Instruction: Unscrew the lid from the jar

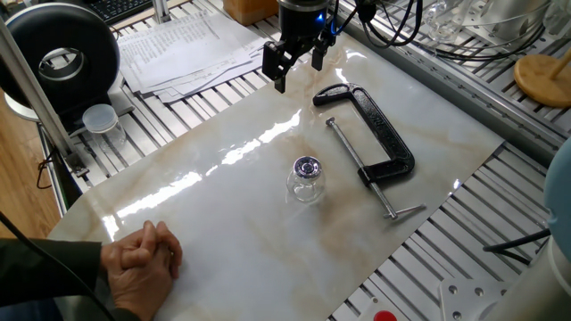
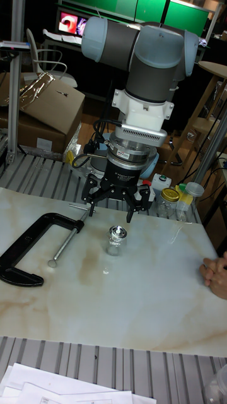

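A tiny clear glass jar (image 1: 306, 185) (image 2: 115, 242) stands upright near the middle of the marble board. Its small shiny lid (image 1: 307, 166) (image 2: 118, 232) with a bluish glint sits on top. My gripper (image 1: 298, 73) (image 2: 112, 211) hangs open well above the board, with nothing between its black fingers. In the tall fixed view it hovers well above the jar, apart from it.
A black C-clamp (image 1: 379, 141) (image 2: 31, 247) lies beside the jar. A person's clasped hands (image 1: 143, 256) (image 2: 217, 273) rest on the board's edge. Papers (image 1: 183, 49), a translucent cup (image 1: 100, 119) and a tan wooden disc (image 1: 542, 80) lie off the board.
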